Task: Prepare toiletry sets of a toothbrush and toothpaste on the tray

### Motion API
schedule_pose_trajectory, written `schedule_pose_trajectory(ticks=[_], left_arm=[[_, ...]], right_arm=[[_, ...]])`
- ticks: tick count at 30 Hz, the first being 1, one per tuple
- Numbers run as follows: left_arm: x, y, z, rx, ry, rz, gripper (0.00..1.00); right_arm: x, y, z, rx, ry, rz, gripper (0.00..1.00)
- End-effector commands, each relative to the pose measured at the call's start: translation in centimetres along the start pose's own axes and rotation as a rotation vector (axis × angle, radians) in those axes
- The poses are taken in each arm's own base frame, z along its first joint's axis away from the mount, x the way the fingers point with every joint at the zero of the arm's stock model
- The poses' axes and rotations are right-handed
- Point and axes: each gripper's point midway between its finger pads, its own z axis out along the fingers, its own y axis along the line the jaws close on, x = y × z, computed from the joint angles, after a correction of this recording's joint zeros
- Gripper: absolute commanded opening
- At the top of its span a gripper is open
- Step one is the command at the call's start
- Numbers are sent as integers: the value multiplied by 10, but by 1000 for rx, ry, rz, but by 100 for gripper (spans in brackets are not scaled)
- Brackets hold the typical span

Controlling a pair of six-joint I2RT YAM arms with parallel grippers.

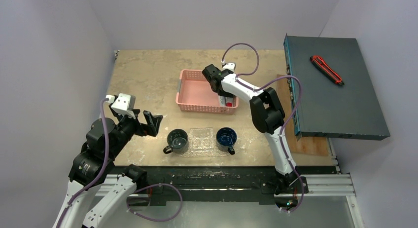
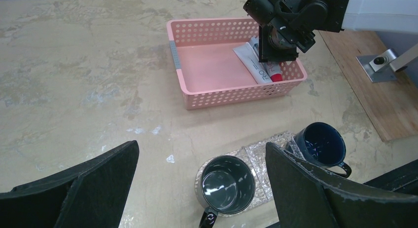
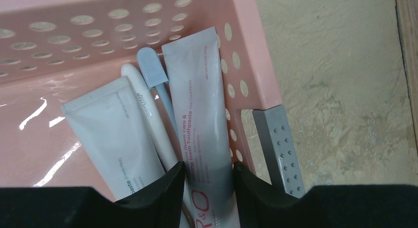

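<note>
In the right wrist view, two silver-grey toothpaste tubes lie in the pink basket (image 3: 123, 25), one against its right wall (image 3: 197, 99) and one to the left (image 3: 111, 134). A white toothbrush (image 3: 148, 114) and a pale bluish one (image 3: 153, 72) lie between them. My right gripper (image 3: 209, 171) reaches into the basket (image 1: 197, 97), its fingers pressed on both sides of the right tube. The see-through tray (image 1: 202, 139) lies at the near edge under two dark mugs (image 1: 177, 140) (image 1: 226, 137). My left gripper (image 1: 148, 123) is open and empty, left of the mugs.
A dark raised board (image 1: 345, 104) with a red cutter (image 1: 326, 70) juts in at the right. A wooden board (image 1: 310, 144) lies under it. In the left wrist view the grey mug (image 2: 228, 184) stands on the tray (image 2: 256, 154), the blue mug (image 2: 321, 144) to its right.
</note>
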Motion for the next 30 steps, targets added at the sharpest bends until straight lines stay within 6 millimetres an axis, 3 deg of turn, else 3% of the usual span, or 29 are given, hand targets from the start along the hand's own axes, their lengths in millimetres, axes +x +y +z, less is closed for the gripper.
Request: schedule_pose_trajectory(ticks=[1, 4, 10, 15, 21, 24, 30], left_arm=[[-16, -5, -1, 15, -39, -18, 100], [-16, -4, -1, 13, -41, -19, 100], [-16, -3, -1, 6, -40, -17, 100], [-16, -2, -1, -1, -39, -14, 100], [-16, 1, 0, -14, -39, -11, 100], [-15, 1, 0, -17, -37, -10, 100], [-13, -2, 4, 2, -26, -8, 100]], right_arm=[[-15, 2, -2, -15, -27, 35, 41], [-13, 2, -1, -13, -22, 34, 32], [-20, 0, -7, -27, -35, 34, 1], [-42, -7, -26, -45, -71, 49, 0], [-80, -23, -64, -97, -165, 98, 0], [-96, -32, -89, -141, -210, 132, 0], [-108, -36, -147, -282, -273, 162, 0]])
